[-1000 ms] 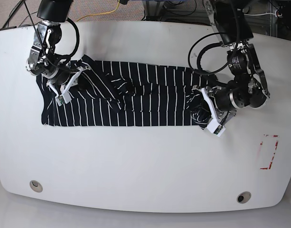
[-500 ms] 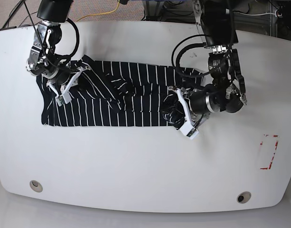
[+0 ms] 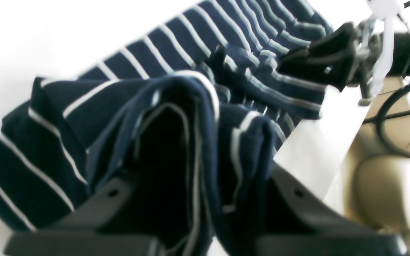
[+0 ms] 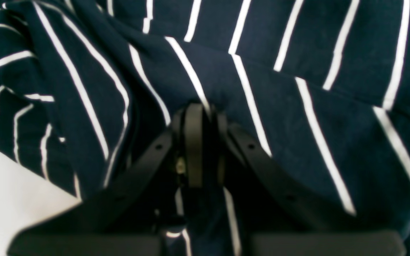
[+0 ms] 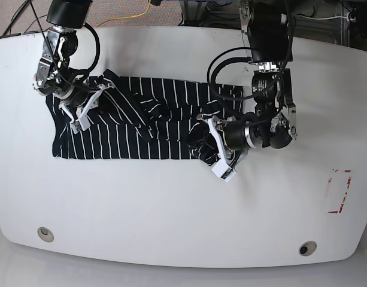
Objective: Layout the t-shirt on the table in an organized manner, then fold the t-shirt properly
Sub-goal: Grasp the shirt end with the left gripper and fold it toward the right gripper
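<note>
You have the t-shirt [image 5: 141, 128] lying on the white table [image 5: 171, 209], spread out long from side to side in the far half of the table. It is dark with thin white stripes. Its near edge lies quite straight, and the cloth in the middle is bumpy with folds.

Your left gripper [image 5: 210, 152] is at the end of the shirt that sits on the right in the base view. It is closed on a bunch of the t-shirt [image 3: 190, 117]. In the left wrist view you can see the striped cloth humped up and pinched between the two dark fingers [image 3: 297, 202]. That end of the shirt is doubled over on top of the rest of the cloth. The bunch sits close to the near edge of the shirt.

Your right gripper [image 5: 81, 113] is at the other end of the shirt, on the left in the base view. It is pinched tight on the t-shirt [image 4: 297, 106] too. In the right wrist view the two fingertips [image 4: 194, 142] meet on the dark cloth, which fills almost all of that view. A bit of white table shows in the lower left corner there.

Near the right edge of the table you can see a red rectangular mark [image 5: 339, 191]. Two small round metal holes [image 5: 45, 233] sit near the front edge, one at each side.
</note>
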`<state>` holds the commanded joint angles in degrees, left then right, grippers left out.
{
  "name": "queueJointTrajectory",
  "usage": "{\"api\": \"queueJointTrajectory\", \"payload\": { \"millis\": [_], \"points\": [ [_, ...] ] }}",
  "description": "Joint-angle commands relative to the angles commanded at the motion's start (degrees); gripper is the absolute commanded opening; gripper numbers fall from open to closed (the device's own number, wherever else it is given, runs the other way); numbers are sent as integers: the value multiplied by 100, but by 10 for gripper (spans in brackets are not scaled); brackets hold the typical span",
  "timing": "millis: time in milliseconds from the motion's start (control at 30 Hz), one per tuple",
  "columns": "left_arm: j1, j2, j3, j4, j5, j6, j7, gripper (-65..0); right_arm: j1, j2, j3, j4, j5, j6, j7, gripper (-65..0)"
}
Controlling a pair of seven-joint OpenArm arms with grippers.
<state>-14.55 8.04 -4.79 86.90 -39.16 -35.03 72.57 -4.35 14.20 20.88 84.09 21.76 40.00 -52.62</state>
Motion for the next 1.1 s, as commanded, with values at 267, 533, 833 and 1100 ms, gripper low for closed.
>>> {"api": "queueJointTrajectory", "payload": {
  "millis": [267,533,833,1100],
  "points": [
    [-141,96,202,-9,-18,-26,79,-383,0,0,0,0,-18,0,0,-606],
    [-431,96,571,237,-826,-35,404,-383,0,0,-9,0,-26,0,0,-606],
    [-466,-993,185,229,-835,-35,70,-383,70,-9,-9,0,-26,0,-9,-606],
    [114,-1732,246,202,-826,-18,-695,-386,70,-9,-9,9,-9,0,-9,-606]
  ]
}}
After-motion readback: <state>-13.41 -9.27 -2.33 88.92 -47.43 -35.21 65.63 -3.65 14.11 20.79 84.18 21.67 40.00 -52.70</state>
